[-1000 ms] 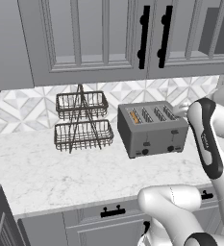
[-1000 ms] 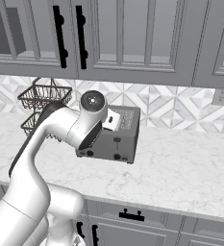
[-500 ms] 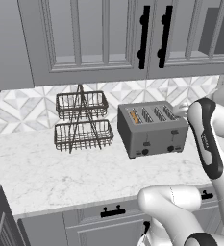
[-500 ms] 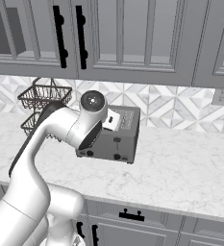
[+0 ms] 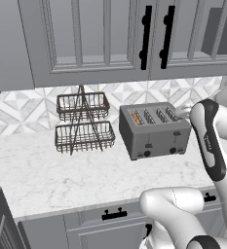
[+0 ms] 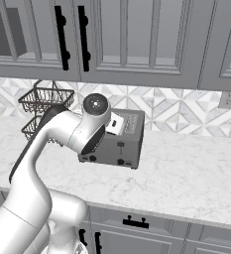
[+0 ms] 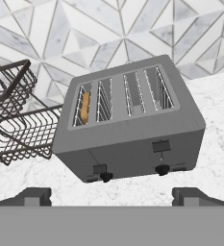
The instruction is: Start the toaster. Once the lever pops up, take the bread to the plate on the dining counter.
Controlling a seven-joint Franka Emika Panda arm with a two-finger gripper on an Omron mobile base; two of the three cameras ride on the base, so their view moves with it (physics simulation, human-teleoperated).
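The toaster (image 5: 155, 131) stands on the marble bench (image 5: 61, 175) against the tiled wall, just right of a two-tier wire rack (image 5: 83, 122). The bread (image 7: 85, 108) sits down in the toaster's leftmost slot. The gripper (image 7: 111, 196) hangs in front of the toaster, jaws wide apart, touching nothing. Both front levers (image 7: 161, 145) sit high.

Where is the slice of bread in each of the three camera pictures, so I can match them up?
Left base view: the bread sits in the leftmost slot of the toaster, right of center.
Right base view: the robot's arm covers the near slots, so I cannot find it.
Hand view: in the leftmost slot, upper left of center.
Shared landmark: the wire basket rack, left of the toaster.
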